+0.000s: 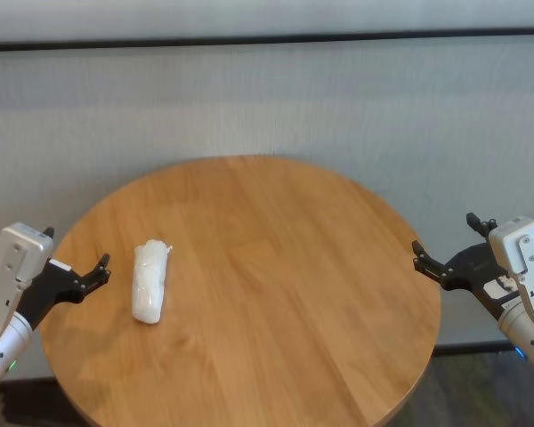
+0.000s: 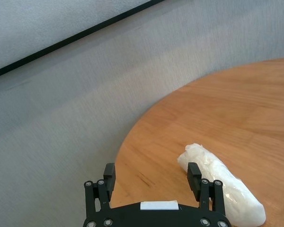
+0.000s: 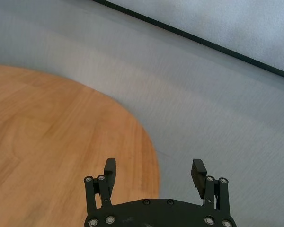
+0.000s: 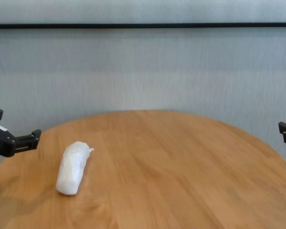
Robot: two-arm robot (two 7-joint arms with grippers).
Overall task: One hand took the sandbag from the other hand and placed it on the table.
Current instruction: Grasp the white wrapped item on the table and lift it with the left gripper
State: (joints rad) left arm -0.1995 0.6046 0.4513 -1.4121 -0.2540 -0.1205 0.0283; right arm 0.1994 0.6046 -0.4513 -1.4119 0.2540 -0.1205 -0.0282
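The sandbag lies flat on the bench, near its left side. The left claw is wide open and empty, just beside the bag. The right claw is open too, far away. A bump from the left claw could roll the bag off.

Black screw-studded fingers on silver-grey wrists, white label on left.

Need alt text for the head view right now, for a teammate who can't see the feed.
A small white plastic-wrapped sandbag lies untouched on the left of the round light-brown wooden table. The open black left gripper waits beside it; the open black right gripper sits at the opposite rim.
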